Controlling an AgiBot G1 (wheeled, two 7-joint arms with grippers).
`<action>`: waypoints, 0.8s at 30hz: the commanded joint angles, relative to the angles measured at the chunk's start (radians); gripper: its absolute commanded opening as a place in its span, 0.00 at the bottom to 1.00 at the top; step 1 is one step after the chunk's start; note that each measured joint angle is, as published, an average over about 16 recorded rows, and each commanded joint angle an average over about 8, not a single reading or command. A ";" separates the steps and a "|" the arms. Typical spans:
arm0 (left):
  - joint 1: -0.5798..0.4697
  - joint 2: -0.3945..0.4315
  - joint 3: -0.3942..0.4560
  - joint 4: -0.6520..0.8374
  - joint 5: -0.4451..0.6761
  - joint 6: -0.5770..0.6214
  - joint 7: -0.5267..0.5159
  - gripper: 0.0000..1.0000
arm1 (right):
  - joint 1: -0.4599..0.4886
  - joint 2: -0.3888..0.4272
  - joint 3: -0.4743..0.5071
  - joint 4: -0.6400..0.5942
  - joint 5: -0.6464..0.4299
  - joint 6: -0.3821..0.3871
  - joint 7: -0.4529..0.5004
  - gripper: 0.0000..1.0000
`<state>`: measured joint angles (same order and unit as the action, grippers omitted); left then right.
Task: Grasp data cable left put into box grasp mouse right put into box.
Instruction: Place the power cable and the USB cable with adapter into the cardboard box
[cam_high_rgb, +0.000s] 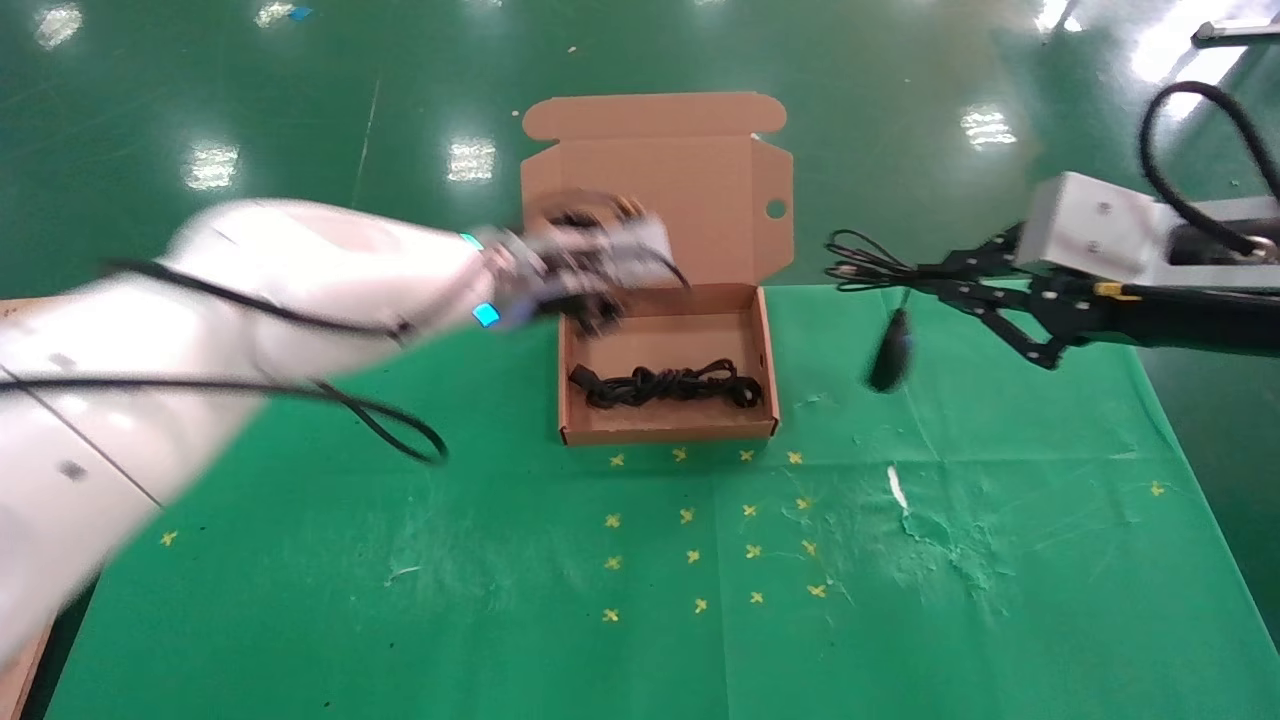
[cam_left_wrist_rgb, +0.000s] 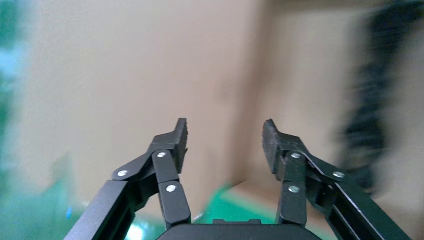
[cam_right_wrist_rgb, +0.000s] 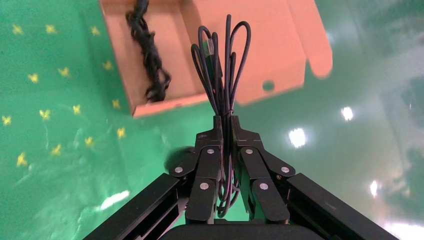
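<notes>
right gripper (cam_right_wrist_rgb: 226, 122) is pinching the mouse's thin looped black cord, fingers pressed together | mouse (cam_high_rgb: 889, 352), glossy black oval, is dangling below it above the green cloth (cam_high_rgb: 900, 560) | left gripper (cam_left_wrist_rgb: 225, 142) is hovering spread over the brown cardboard box (cam_high_rgb: 665, 432) | data cable (cam_high_rgb: 670, 384), a thick twisted bundle, is lying inside

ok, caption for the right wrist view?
Right gripper holds the mouse cord; data cable already in box.

We see cable (cam_high_rgb: 668, 384) lying in box (cam_high_rgb: 572, 392); L gripper (cam_high_rgb: 592, 300) above box's rear-left; R gripper (cam_high_rgb: 925, 272) pinches cord, mouse (cam_high_rgb: 889, 351) dangling over cloth (cam_high_rgb: 900, 560).
</notes>
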<state>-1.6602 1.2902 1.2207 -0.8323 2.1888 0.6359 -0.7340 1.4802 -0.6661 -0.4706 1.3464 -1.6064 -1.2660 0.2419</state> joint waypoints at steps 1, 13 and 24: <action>-0.026 -0.029 -0.013 0.022 -0.001 -0.012 -0.016 1.00 | 0.022 -0.030 -0.011 0.000 -0.007 -0.008 -0.009 0.00; -0.031 -0.078 -0.009 0.004 0.279 0.032 -0.248 1.00 | 0.071 -0.343 -0.123 -0.148 -0.081 0.039 -0.071 0.00; -0.010 -0.099 -0.015 -0.087 0.374 0.079 -0.347 1.00 | 0.088 -0.473 -0.154 -0.490 -0.133 0.145 -0.204 0.13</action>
<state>-1.6720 1.1916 1.2065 -0.9133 2.5580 0.7117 -1.0748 1.5688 -1.1334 -0.6212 0.8792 -1.7305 -1.1290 0.0433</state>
